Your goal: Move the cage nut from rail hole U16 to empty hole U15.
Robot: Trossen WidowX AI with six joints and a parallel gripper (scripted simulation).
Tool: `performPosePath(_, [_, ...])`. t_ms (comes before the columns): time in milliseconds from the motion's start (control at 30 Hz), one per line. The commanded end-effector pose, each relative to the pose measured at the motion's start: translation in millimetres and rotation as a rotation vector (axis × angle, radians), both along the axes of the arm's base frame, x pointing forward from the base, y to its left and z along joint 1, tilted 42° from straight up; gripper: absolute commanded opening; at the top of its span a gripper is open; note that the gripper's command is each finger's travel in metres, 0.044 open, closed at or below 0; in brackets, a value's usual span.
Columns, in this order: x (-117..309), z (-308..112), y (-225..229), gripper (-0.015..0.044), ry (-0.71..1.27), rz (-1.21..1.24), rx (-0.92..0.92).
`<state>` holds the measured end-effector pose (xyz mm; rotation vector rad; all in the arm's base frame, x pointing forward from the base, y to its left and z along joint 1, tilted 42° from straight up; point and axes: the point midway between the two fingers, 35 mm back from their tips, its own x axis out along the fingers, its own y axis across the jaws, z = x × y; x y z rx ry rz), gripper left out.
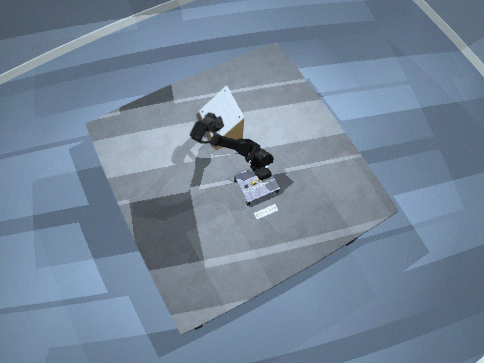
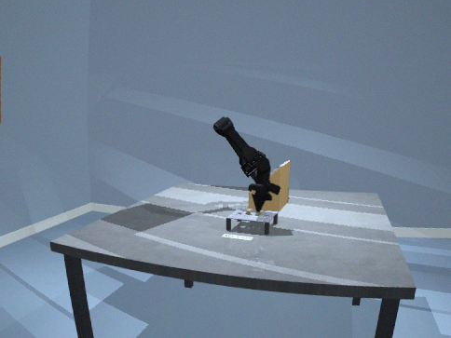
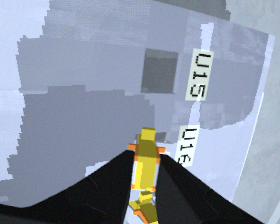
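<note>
Nut (image 3: pixel 146 167), the yellow one beside the U16 label (image 3: pixel 187 145), was held between the narrowed fingers of the gripper (image 1: pixel 260 177) (image 2: pixel 259 210) (image 3: pixel 145 161). Its long axis ran nearly up and down the wrist view, and its far end pointed roughly at the empty square hole (image 1: pixel 246 186) (image 3: pixel 159 71) by the U15 label (image 3: pixel 199 72). That hole lay straight ahead of the nut and a little to the right in that view, so the coming move likely called for a short carry along the row, with a slight sideways correction. Whether the nut had cleared the rail plate (image 1: pixel 261 193) (image 2: pixel 238 217) (image 3: pixel 60 65) could not be told. The other nut (image 3: pixel 146 207) sat just behind, on the side away from U15, where a backward swing might knock it.
</note>
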<state>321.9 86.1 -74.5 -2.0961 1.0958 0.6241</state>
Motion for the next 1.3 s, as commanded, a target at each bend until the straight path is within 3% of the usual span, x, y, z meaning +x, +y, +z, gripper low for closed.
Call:
performPosePath(0, [1.2, 1.1, 0.3, 0.0029, 0.000, -0.005, -0.003])
performPosePath(1267, [0.5, 0.3, 0.2, 0.0029, -0.010, 0.004, -0.001])
